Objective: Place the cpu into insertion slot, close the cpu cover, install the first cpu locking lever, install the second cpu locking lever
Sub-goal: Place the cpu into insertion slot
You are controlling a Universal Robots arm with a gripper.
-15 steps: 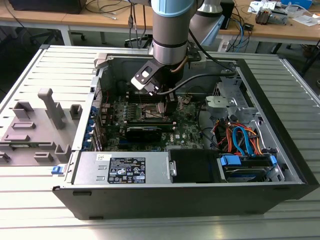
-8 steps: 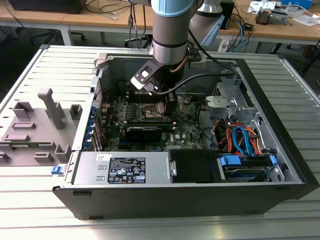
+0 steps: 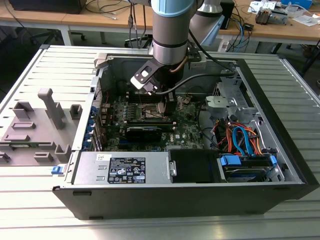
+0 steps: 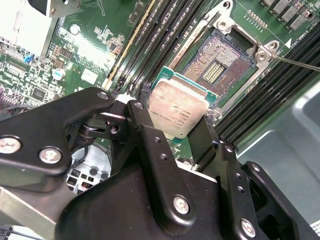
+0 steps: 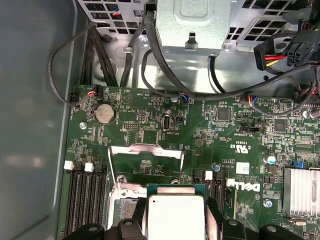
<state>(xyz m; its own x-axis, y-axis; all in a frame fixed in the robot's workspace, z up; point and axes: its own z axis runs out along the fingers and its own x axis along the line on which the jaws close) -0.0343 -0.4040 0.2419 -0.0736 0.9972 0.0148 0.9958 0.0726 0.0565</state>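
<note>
One robot arm (image 3: 170, 30) is seen reaching down into one open computer case (image 3: 175, 200) laid on a ribbed metal desk (image 3: 30, 215). One gripper (image 4: 175, 122) is closed on one cpu (image 4: 177, 105), clamped by its edges between two black fingers (image 4: 145, 130), silvery top showing. The cpu is held above the green motherboard (image 4: 100, 50), just beside the one insertion slot (image 4: 215, 67), whose contacts are bare. In the first wrist view, one cpu cover (image 5: 145, 148) is seen raised open.
</note>
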